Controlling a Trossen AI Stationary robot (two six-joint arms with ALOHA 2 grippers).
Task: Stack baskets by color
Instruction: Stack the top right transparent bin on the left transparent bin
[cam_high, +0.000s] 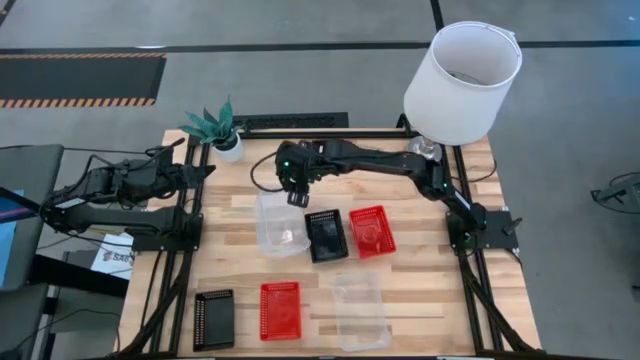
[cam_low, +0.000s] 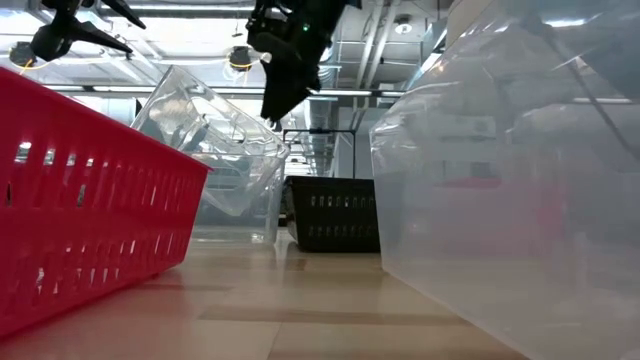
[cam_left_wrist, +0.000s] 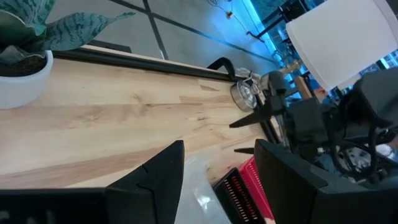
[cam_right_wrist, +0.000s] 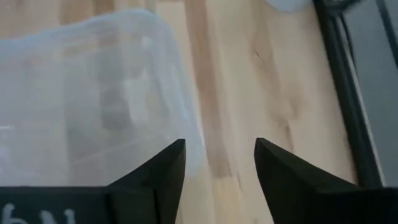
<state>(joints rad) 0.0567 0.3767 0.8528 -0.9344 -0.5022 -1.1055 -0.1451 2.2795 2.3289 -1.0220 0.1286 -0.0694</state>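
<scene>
right hand (cam_high: 297, 196): fingers spread, empty, above far rim of clear basket stack (cam_high: 279, 222)
left hand (cam_left_wrist: 217, 180): open, holding nothing, parked off desk's (cam_high: 420, 290) left edge
middle row: black basket (cam_high: 326, 235), red basket (cam_high: 372, 231) just beside
near edge: black basket (cam_high: 213, 318), red (cam_high: 280, 309), clear (cam_high: 360, 311)
low view only: clear stack tilted

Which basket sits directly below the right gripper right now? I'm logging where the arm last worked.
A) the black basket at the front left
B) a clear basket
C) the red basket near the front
B: in the high view the right gripper, fingers apart, hangs over the clear basket.
</scene>
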